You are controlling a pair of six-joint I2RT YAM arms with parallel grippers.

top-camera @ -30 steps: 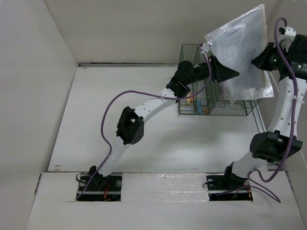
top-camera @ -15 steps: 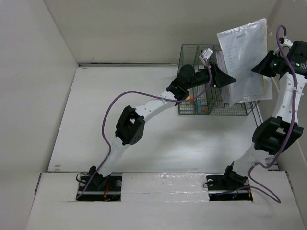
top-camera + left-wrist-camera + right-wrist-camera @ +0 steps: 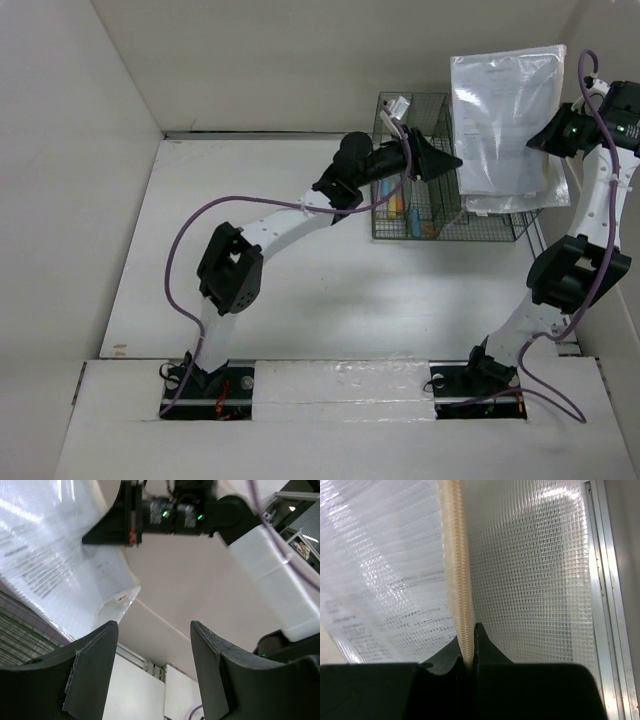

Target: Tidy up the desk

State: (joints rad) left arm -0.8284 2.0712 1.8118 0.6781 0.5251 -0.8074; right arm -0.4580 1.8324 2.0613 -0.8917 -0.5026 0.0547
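Note:
The desk [image 3: 300, 270] is a plain white tabletop walled by white panels. My right gripper [image 3: 553, 135] is shut on the zipper edge of a clear mesh document pouch [image 3: 505, 115] and holds it up in the air above the back right corner. In the right wrist view the jaws [image 3: 469, 636] pinch the cream zipper [image 3: 454, 555] of the pouch [image 3: 530, 580]. My left gripper [image 3: 450, 160] is open and empty, just left of the pouch and above the rack. In the left wrist view its fingers [image 3: 155, 670] stand apart, with the pouch [image 3: 45, 565] at upper left.
A green wire-mesh organizer rack [image 3: 495, 228] stands at the back right of the desk, under the pouch, with a few small coloured items [image 3: 412, 216] in its left part. White walls close the left, back and right sides.
My left gripper has drawn back to the left, away from the pouch. The right gripper has turned the pouch so it hangs squarer and lower over the rack.

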